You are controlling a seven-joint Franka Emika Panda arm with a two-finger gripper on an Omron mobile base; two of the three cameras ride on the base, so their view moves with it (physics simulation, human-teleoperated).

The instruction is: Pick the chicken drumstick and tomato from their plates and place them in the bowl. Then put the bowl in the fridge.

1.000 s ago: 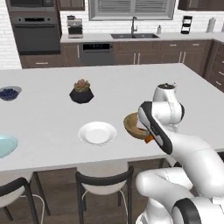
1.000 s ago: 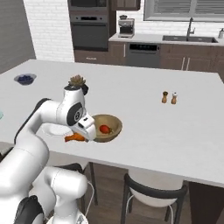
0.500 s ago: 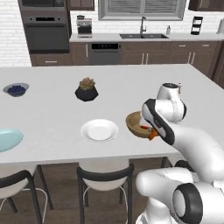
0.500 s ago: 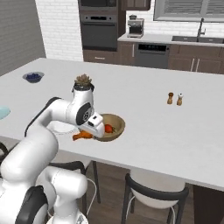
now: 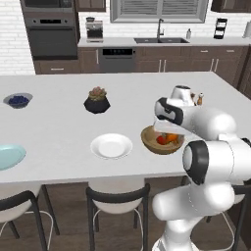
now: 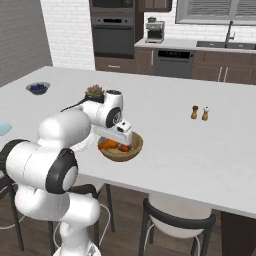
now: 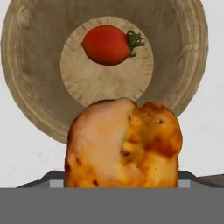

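1. At the far left of the left base view, a pale blue plate (image 5: 9, 156) lies at the near edge of the tabletop (image 5: 59, 125), and a small grey bowl of blueberries (image 5: 18, 100) sits farther back. The right base view catches this plate as a sliver at its left border (image 6: 3, 127), with the blueberries (image 6: 38, 88) beyond.
2. A black faceted plant pot (image 5: 97, 102) stands mid-tabletop; in the right base view the arm partly covers it (image 6: 94, 91).
3. The white plate (image 5: 112, 146) lies bare, just left of the wooden bowl (image 5: 152, 142); the right base view hides it behind the arm.
4. The bowl rests near the tabletop's near edge. Both base views show something red and orange inside it under the white hand (image 6: 120, 131).
5. The hand view looks straight down: the tomato (image 7: 107, 44) lies in the bowl's centre (image 7: 35, 65), stem pointing right. The chicken drumstick (image 7: 124, 144) fills the foreground between camera and bowl, its plump end facing the lens.
6. The jaws (image 7: 122, 181) appear closed on the drumstick; their tips are hidden behind it.
7. Salt and pepper shakers (image 6: 199, 113) stand well right of the bowl, clear in the right base view, half hidden by the arm in the left.
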